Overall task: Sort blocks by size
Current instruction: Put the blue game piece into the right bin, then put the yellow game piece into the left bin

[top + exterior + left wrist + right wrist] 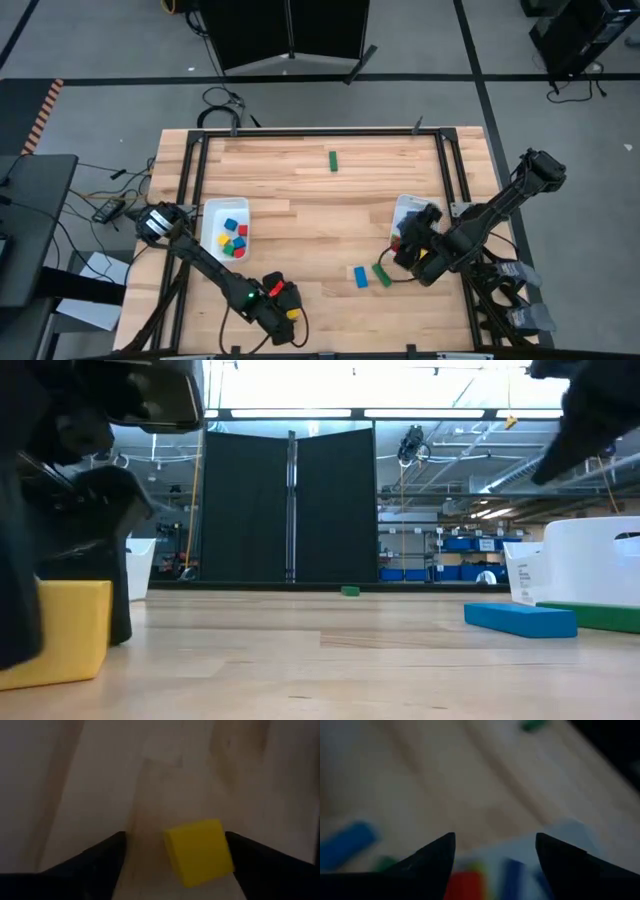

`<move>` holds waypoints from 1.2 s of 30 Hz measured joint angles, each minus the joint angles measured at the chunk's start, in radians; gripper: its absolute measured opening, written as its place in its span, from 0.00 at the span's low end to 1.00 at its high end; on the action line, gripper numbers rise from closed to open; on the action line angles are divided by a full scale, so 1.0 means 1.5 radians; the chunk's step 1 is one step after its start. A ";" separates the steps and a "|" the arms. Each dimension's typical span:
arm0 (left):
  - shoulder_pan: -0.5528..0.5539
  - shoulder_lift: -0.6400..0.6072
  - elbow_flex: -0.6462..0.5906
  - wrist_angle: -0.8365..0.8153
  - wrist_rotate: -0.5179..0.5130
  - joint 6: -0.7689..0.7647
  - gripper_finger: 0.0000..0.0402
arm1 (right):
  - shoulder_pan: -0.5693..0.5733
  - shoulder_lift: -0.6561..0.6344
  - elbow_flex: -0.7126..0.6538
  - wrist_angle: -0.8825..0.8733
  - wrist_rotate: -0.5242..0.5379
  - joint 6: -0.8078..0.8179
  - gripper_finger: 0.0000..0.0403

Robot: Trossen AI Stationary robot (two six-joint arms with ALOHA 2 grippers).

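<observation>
A yellow cube [200, 851] sits on the table near its near edge, between the open fingers of my left gripper [175, 835], close to one finger; it also shows in the high view [294, 313] and the low view [55, 632]. My right gripper [495, 836] is open and empty, hovering over the near end of the right white bin [404, 209], where red and blue blocks show below it. A blue bar [360, 277] and a green bar [381, 273] lie on the table beside that bin. Another green bar [333, 160] lies far back. My left gripper comes down from above with its fingers on either side of the yellow cube, which rests flat on the table. One finger [250, 860] stands right at the cube's side [227, 852]; I cannot tell whether it touches. The other finger stands well apart.
A left white bin [212, 215] holds several small cubes in red, blue, yellow and green. The black frame rail [300, 133] runs around the tabletop. Bare wood lies in the table's middle [320, 220].
</observation>
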 joint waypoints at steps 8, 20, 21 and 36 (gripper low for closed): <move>0.003 -0.009 -0.001 -0.041 0.001 0.039 0.33 | -0.018 0.078 0.001 0.370 -0.089 -0.161 0.65; 0.007 -0.290 -0.071 -0.383 -0.173 -0.104 0.34 | -0.027 0.232 0.006 0.522 -0.163 -0.083 0.63; 0.006 -0.329 -0.088 -0.421 -0.188 -0.145 0.34 | -0.027 0.240 0.014 0.515 -0.164 -0.079 0.63; 0.008 -0.605 -0.336 -0.571 -0.176 -0.437 0.62 | -0.053 0.384 0.204 0.273 -0.226 0.021 0.68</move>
